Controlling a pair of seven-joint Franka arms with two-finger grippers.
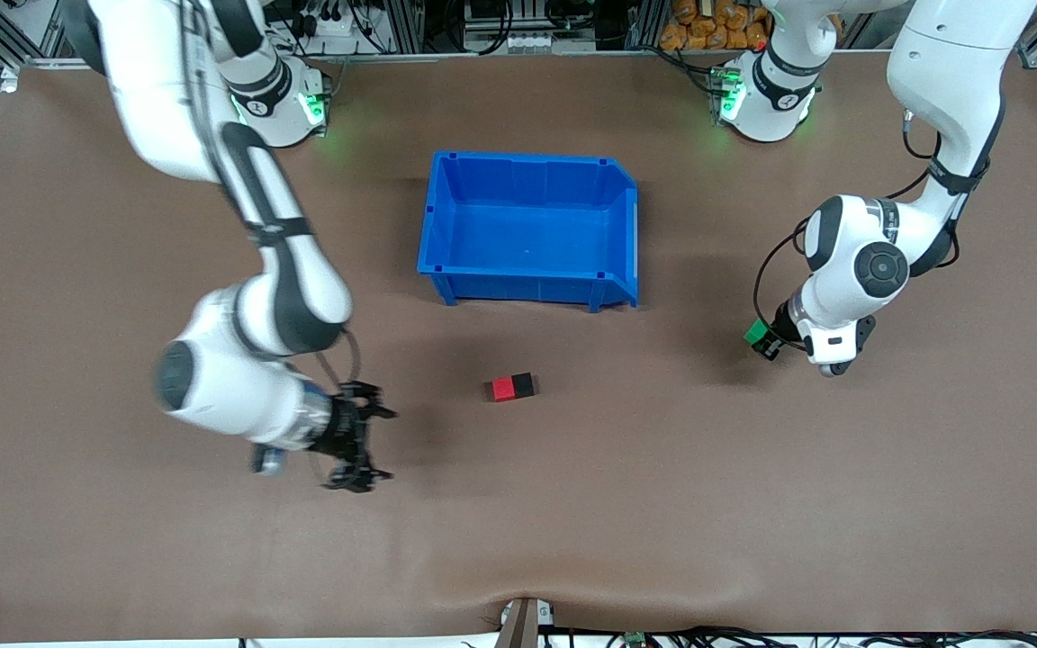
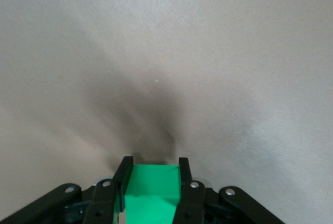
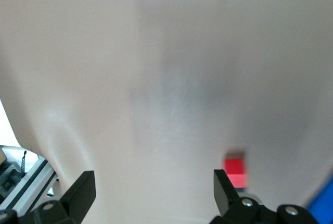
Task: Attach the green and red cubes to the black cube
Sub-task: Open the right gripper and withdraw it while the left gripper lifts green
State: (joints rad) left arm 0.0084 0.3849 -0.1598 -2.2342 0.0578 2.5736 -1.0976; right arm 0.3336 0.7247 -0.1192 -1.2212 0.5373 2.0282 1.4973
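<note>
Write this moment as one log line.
left gripper: holds green cube | right gripper: open, empty | red cube joined to black cube

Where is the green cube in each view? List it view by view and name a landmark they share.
Front view: the green cube sits in the left gripper, above the table toward the left arm's end.
Left wrist view: the green cube is clamped between the black fingers.
Right wrist view: not in it; only the red cube shows.
Shared landmark: the brown table, in all three.
</note>
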